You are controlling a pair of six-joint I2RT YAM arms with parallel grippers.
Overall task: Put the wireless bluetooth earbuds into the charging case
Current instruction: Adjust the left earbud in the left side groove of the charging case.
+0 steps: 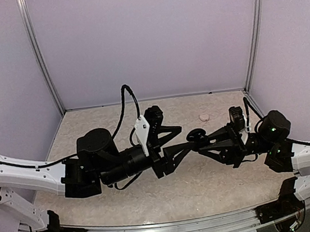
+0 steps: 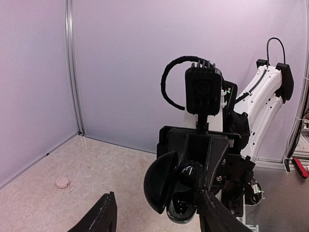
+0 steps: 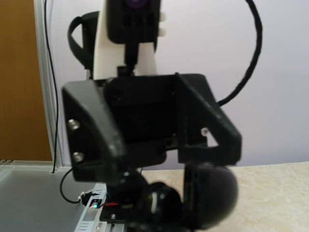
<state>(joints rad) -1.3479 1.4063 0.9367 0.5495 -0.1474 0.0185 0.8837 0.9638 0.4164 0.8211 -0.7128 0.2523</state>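
Observation:
My right gripper is shut on the charging case and holds it in the air above the table's middle. In the left wrist view the round black case hangs open, its lid swung to the left. One glossy black earbud sits in the case's upper part; it also shows, blurred, in the right wrist view. I cannot tell whether the lower well holds the second bud. My left gripper is open, facing the case, with its right fingertip next to the case's edge.
A pale pink round object lies on the beige tabletop behind the grippers, and it shows at the left of the left wrist view. Lilac walls close in the back and both sides. The two arms meet nose to nose mid-table.

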